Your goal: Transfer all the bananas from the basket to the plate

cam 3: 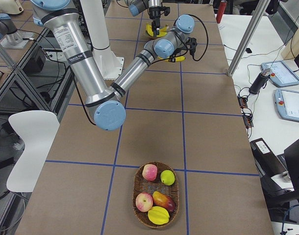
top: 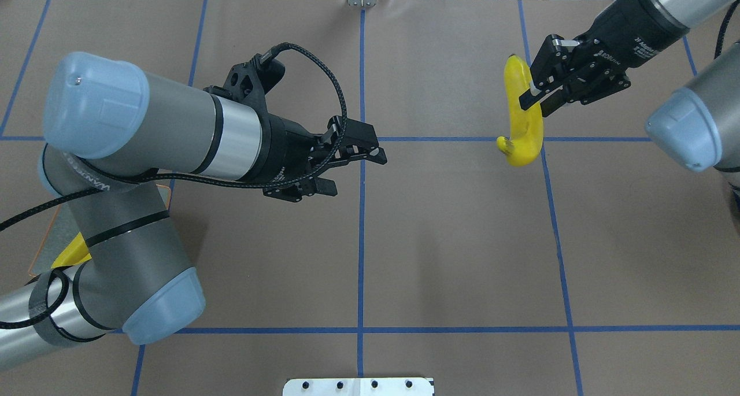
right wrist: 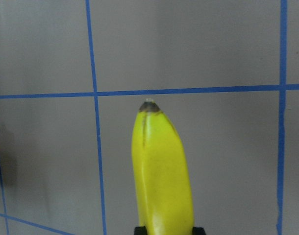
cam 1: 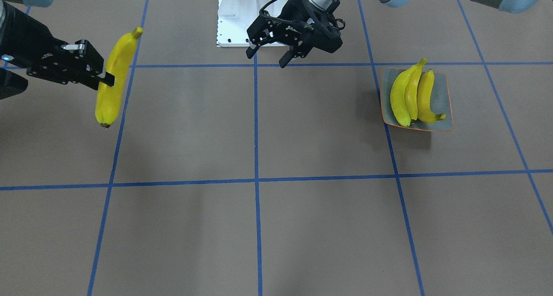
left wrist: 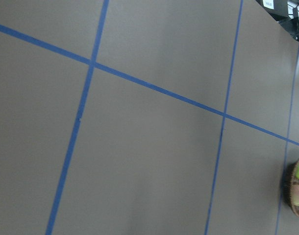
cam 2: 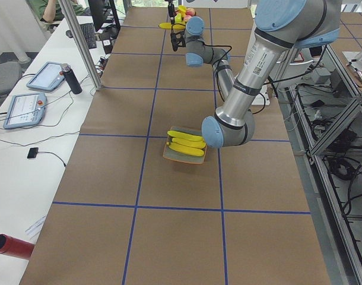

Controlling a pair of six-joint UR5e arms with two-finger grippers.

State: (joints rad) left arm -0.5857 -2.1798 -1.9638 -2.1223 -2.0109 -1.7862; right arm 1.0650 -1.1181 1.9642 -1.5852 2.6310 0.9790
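Though the table (cam 1: 302, 227) stretched well beyond the plate (cam 1: 443, 99) toward the robot's right, the work hung in the air above it. The left arm (top: 150, 124) hovered near the plate on that side, the left jaws spread wide and empty. They were probably stationed there to receive a hand-over. The right arm (top: 688, 124) reached in well apart from the plate, the right jaws closed on the fourth banana (cam 1: 116, 58) about mid-length, a grip that looked chosen for balance. Farther from the plate, the basket (cam 3: 136, 186) showed only other fruit. On the plate three bananas (cam 1: 408, 95) lay side by side. The fourth banana's long axis ran roughly level across the table's depth, with its stem (cam 1: 137, 31) toward the robot and its dark tip (cam 1: 104, 124) toward the operators' side.
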